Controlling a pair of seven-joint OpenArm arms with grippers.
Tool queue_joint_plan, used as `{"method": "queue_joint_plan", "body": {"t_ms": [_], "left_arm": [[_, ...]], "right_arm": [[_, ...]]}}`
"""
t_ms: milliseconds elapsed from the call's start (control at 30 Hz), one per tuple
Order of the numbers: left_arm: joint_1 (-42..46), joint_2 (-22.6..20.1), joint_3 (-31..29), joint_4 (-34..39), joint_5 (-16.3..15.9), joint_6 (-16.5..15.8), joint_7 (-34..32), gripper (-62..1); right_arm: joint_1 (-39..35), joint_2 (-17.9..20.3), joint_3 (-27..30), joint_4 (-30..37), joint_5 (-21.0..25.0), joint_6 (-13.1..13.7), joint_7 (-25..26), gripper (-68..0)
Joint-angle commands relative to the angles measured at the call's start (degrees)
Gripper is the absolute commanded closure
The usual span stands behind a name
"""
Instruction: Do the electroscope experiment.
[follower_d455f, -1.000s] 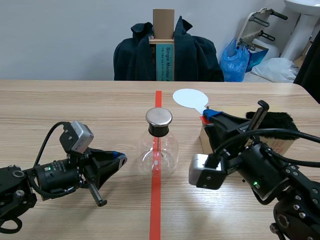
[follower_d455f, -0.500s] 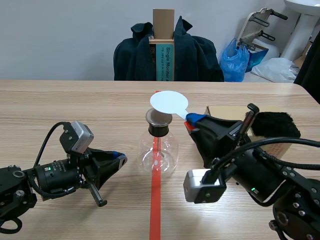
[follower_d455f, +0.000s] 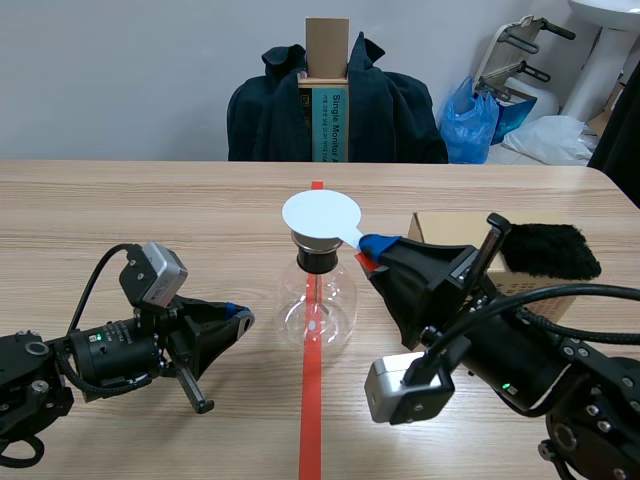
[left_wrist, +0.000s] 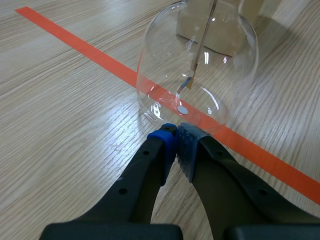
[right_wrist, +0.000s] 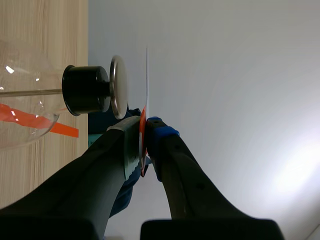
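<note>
The electroscope is a clear glass flask with a black stopper, standing on the red tape line at mid-table. My right gripper is shut on the red handle of a white round paddle, whose disc hovers just over the flask's top and hides the metal cap. In the right wrist view the paddle appears edge-on between my fingers, a small gap from the metal cap. My left gripper rests low to the left of the flask, shut on nothing. Its tips nearly touch the glass; a foil strip hangs inside.
A cardboard box with a black furry pad on it stands right of the flask, behind my right arm. Across the table is a chair draped with a dark jacket. A blue bag lies beyond the far right edge.
My right arm has carried the white paddle leftward, from right of the flask to directly over its cap. The left arm has stayed still.
</note>
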Motion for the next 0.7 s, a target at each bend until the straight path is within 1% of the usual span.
{"method": "queue_joint_plan", "body": {"t_ms": [0, 133, 367, 500, 667], "left_arm": [[-0.1, 0.0, -0.1, 1.1, -0.5, -0.2, -1.0, -3.0], [-0.1, 0.0, -0.1, 1.1, -0.5, -0.2, -1.0, -3.0], [-0.1, 0.0, -0.1, 1.1, -0.5, -0.2, -1.0, -3.0], [-0.1, 0.0, -0.1, 1.1, -0.5, -0.2, -1.0, -3.0], [-0.1, 0.0, -0.1, 1.1, -0.5, -0.2, -1.0, -3.0]], "right_arm": [[1.0, 0.3, 0.9, 1.2, 0.4, 0.1, 0.6, -0.7], [1.0, 0.3, 0.9, 1.2, 0.4, 0.5, 0.6, -0.7], [1.0, 0.3, 0.9, 1.2, 0.4, 0.5, -0.1, -0.7], [1.0, 0.3, 0.9, 1.2, 0.4, 0.5, -3.2, -0.7], [1.0, 0.3, 0.9, 1.2, 0.4, 0.5, -9.2, -0.7]]}}
